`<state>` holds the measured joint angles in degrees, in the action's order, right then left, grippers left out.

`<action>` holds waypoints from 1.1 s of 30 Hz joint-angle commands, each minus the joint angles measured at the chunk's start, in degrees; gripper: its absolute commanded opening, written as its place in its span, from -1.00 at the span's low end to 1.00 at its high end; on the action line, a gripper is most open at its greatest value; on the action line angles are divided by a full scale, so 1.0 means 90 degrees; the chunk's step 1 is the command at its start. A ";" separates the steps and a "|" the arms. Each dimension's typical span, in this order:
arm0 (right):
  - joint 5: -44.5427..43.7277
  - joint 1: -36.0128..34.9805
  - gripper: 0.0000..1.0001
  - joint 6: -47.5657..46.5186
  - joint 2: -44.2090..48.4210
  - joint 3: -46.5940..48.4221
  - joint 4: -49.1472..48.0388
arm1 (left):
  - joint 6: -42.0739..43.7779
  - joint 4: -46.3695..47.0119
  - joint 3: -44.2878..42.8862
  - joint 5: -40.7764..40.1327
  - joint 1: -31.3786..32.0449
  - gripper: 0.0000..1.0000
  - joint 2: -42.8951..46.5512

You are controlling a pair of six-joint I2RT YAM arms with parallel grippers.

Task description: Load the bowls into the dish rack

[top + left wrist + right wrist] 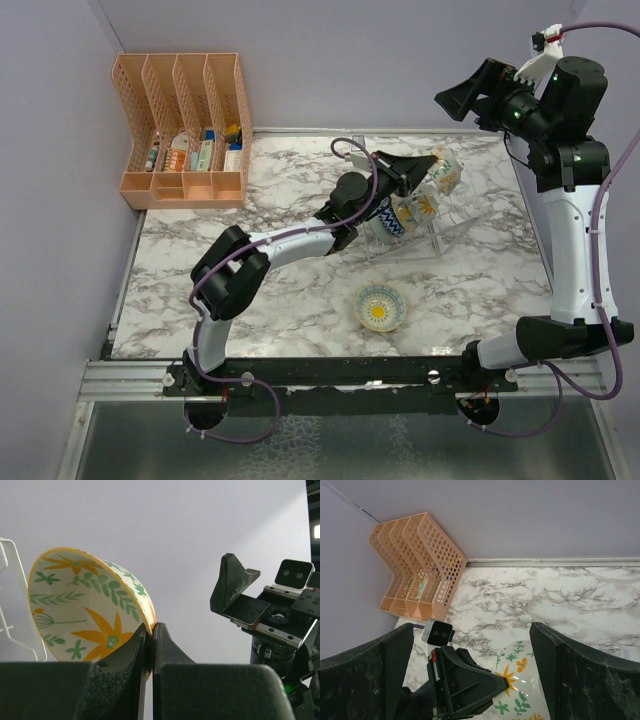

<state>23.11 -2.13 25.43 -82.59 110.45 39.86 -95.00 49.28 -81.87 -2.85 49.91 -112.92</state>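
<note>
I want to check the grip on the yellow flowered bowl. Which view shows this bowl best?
Left wrist: the yellow bowl is large and sharp, rim pinched between the left jaws. Top external shows it small, at the dish rack. Right wrist shows only a patch of its outside.

No lettering, brand or number could be read in any view. Packets (205, 152) stowed in the orange file organizer (180, 100) carried coloured printing too small to make out.
</note>
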 commanded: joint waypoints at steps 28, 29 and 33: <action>0.0278 0.0051 0.99 -0.0105 0.0241 -0.0370 -0.0239 | 0.0061 0.1465 -0.0254 0.0406 0.0052 -1.00 -0.1047; 0.0283 0.0051 0.99 -0.0110 0.0242 -0.0389 -0.0249 | 0.0060 0.1490 -0.0229 0.0434 0.0045 -1.00 -0.1064; 0.0284 0.0051 0.99 -0.0129 0.0271 -0.0423 -0.0249 | 0.0187 0.1430 0.0030 0.0503 0.0027 -1.00 -0.0957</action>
<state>24.18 -2.13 25.21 -81.84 107.04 39.40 -94.50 54.96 -81.12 -1.15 50.04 -123.35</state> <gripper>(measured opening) 0.994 0.054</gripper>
